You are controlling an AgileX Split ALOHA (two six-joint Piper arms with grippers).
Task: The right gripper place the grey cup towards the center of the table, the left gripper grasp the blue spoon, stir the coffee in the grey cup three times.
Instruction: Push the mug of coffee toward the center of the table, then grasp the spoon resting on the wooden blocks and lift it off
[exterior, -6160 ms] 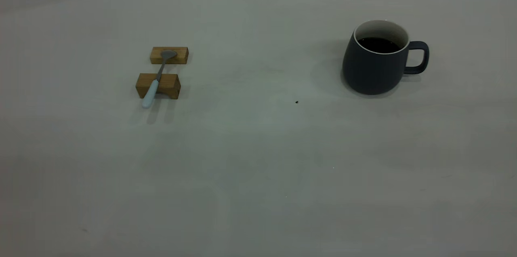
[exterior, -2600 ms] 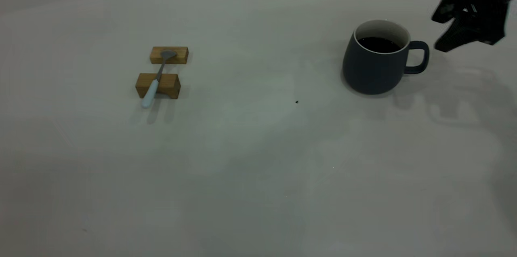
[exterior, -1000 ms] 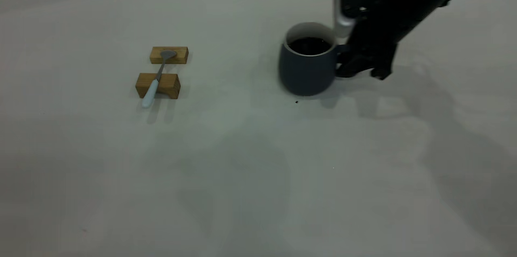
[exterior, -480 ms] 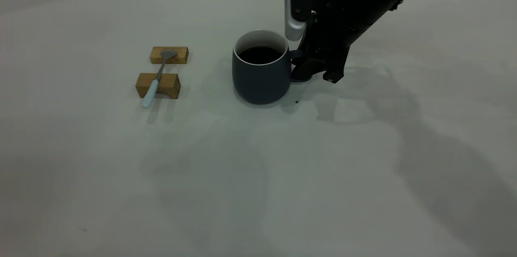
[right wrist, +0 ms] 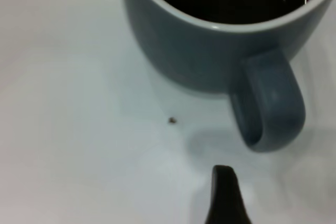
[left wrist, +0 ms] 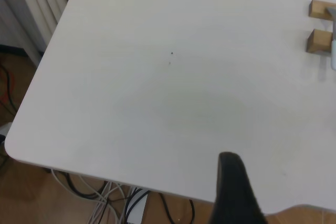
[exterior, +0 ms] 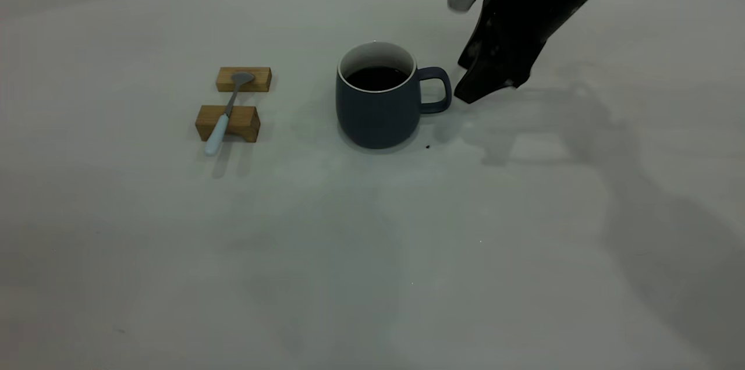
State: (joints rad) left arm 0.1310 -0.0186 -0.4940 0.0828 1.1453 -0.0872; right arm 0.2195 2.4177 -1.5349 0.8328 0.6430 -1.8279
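No text, label, brand, number or sign can be read in any view. The grey cup (exterior: pixel 378 108), the blue spoon (exterior: pixel 221 125) and the worktop (exterior: pixel 372 253) carry no lettering at all.

grey cup (exterior: pixel 375 108): looking matt, smooth | coffee (exterior: pixel 377 77): showing glossy | blue spoon (exterior: pixel 226 116): metal neck, smooth handle | blocks (exterior: pixel 228 123): looking wooden | desk (exterior: pixel 372 242): appearing matt
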